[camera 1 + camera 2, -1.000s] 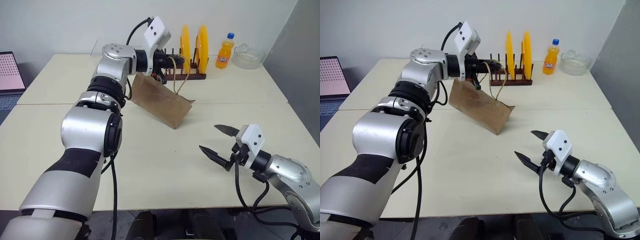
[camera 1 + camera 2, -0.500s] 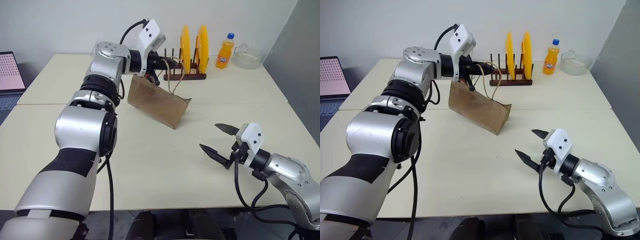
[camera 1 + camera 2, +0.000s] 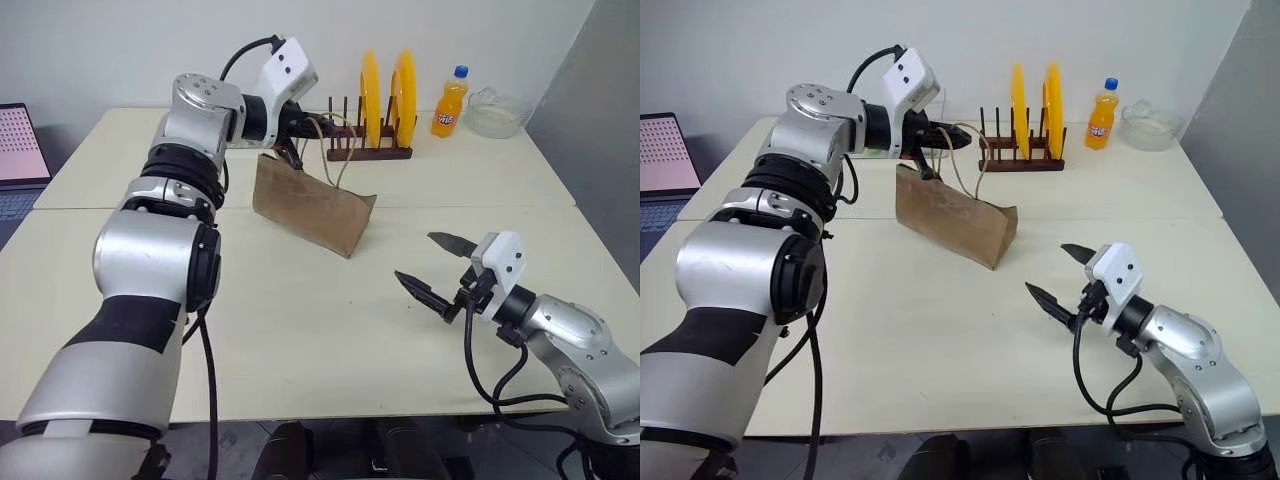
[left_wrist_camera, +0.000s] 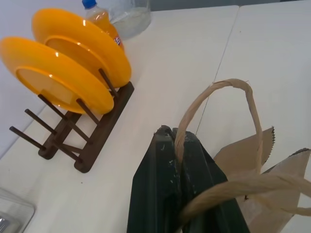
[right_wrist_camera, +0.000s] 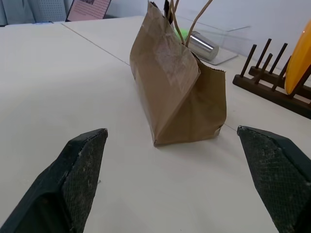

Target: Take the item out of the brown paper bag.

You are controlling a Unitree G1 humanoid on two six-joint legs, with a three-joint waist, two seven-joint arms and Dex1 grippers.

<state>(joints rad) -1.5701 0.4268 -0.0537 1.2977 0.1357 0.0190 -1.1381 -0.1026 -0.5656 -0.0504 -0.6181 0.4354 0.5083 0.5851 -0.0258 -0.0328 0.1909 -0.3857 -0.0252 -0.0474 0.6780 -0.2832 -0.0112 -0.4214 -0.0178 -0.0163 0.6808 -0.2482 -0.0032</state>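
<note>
Left gripper [image 4: 176,145] pinching cord handle [image 4: 214,107] | brown paper bag [image 3: 312,207] creased

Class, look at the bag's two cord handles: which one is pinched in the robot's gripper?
The upright-looping handle: it runs between the left gripper fingers; the other handle passes beside them.

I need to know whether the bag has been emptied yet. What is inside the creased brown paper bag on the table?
Its contents are hidden: the creased brown paper bag shows closed paper walls, and the left hand is shut on a tan cord handle.
</note>
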